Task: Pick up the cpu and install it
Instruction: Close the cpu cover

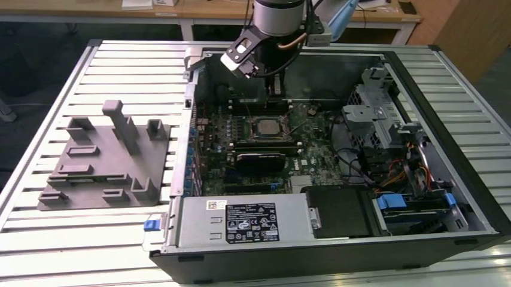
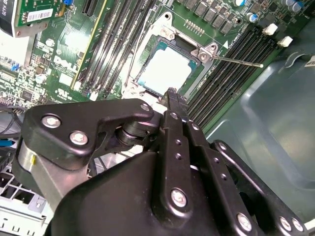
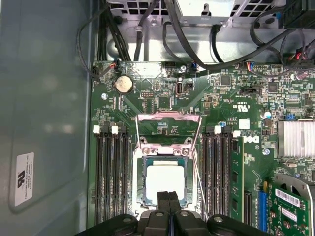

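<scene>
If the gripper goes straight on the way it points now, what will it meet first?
Probably the small square cpu with a pale silvery top, lying in its socket on the green motherboard. The gripper points at its edge; depth is unclear, so maybe the socket rim.

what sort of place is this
Likely a robotics lab or workshop: an open computer case lies on a slatted metal table, a robot arm hangs over it, and wooden desks stand behind.

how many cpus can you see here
1: the cpu lies in the open socket on the motherboard, between the memory slots, close to the shut tool. Nearby cables and drive bays could hide another.
</scene>
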{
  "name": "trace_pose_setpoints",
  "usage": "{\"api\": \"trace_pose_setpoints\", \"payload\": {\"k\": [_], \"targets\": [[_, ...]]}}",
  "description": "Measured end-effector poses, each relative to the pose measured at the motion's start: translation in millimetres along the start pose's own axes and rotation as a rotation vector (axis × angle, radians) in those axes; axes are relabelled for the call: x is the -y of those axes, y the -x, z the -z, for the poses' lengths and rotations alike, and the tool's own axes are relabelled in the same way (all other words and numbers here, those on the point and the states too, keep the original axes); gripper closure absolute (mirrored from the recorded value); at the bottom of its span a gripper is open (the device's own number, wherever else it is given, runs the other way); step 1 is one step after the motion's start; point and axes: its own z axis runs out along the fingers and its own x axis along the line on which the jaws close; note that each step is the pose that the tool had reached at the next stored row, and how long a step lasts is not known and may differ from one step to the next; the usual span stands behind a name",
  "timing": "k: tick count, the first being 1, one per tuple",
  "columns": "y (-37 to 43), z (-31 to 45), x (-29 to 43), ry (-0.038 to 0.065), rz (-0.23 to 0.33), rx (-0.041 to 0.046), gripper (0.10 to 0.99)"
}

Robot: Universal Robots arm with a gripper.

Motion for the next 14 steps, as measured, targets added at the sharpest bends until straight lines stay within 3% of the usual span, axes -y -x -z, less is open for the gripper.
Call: {"api": "trace_pose_setpoints", "payload": {"k": [8,14], "targets": [[-0.3,0.0,-2.4,0.000,0.000,0.0001,0.980],[-1.0,-0.3,-8.8,0.000,0.000,0.0002,0.980]]}}
